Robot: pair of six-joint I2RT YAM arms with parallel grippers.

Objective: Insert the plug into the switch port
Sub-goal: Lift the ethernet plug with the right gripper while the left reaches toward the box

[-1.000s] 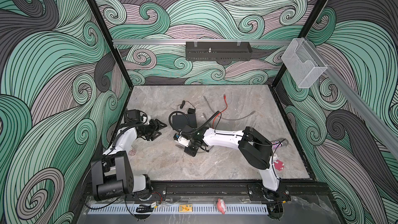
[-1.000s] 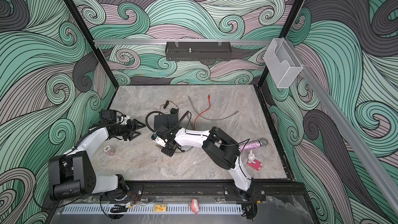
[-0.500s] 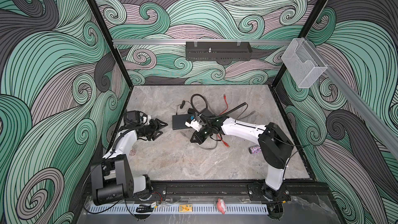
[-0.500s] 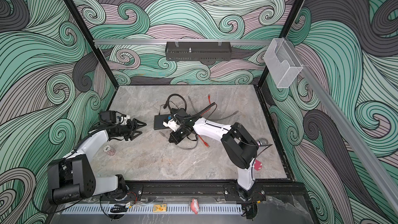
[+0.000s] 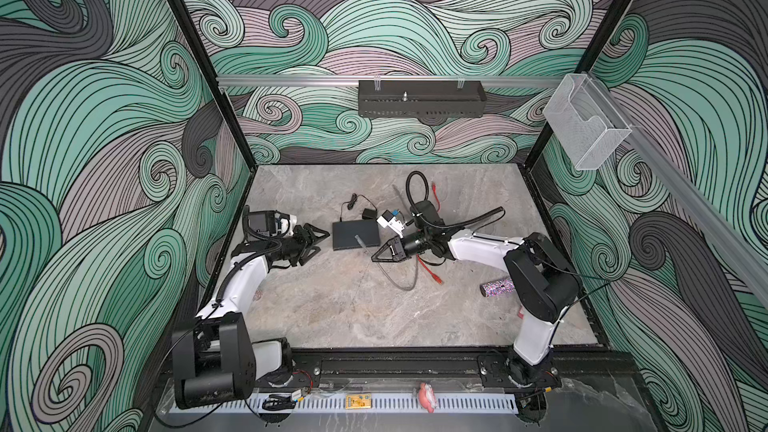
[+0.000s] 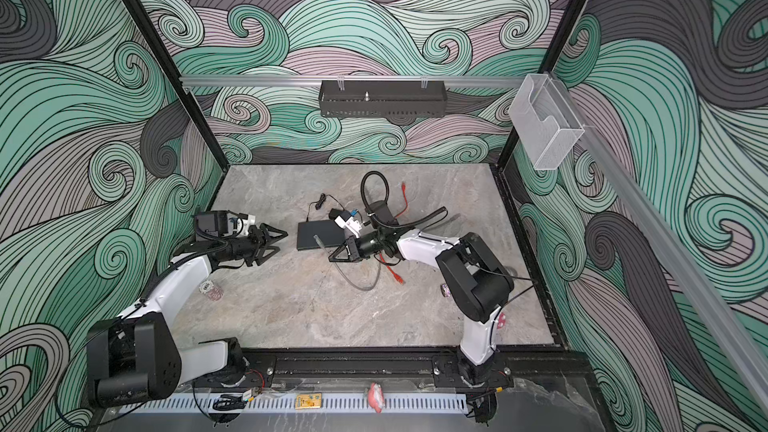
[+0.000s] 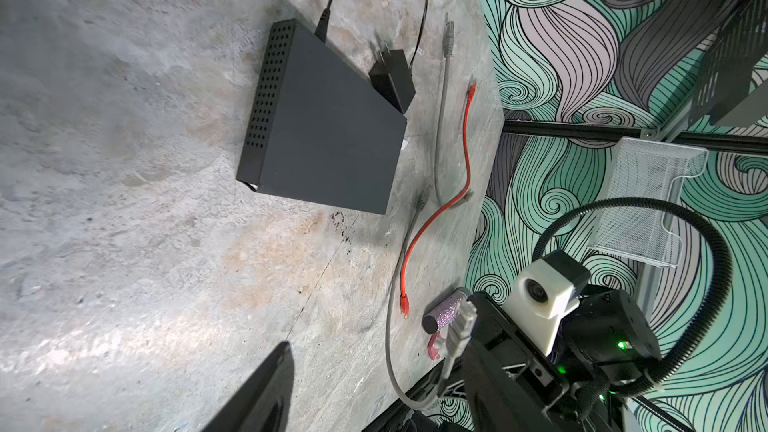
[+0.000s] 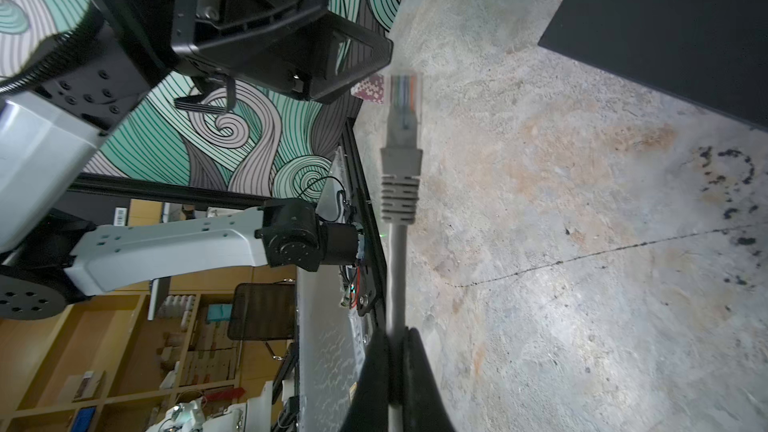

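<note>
Clamped: right claw (image 5: 376, 257) on the grey network cable (image 8: 395, 268)!
Its arm lies low and outstretched, the clear-tipped grey plug (image 8: 402, 118) poking out near the flat matte-black switch box (image 5: 355, 233) on the marble table (image 5: 332, 305); left claw (image 5: 322, 242) hovers beside the switch, spread apart.

Grey plug (image 8: 402, 118) aloft, unplugged, flat black switch (image 7: 324, 130) lying nearby

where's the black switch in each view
Top views: the switch lies mid-table between the two arms, in both.
Left wrist: whole, flat on the table, black adapter beside it.
Right wrist: only one black corner, beyond the grey plug.
Shared landmark: that plug, in all four views.
</note>
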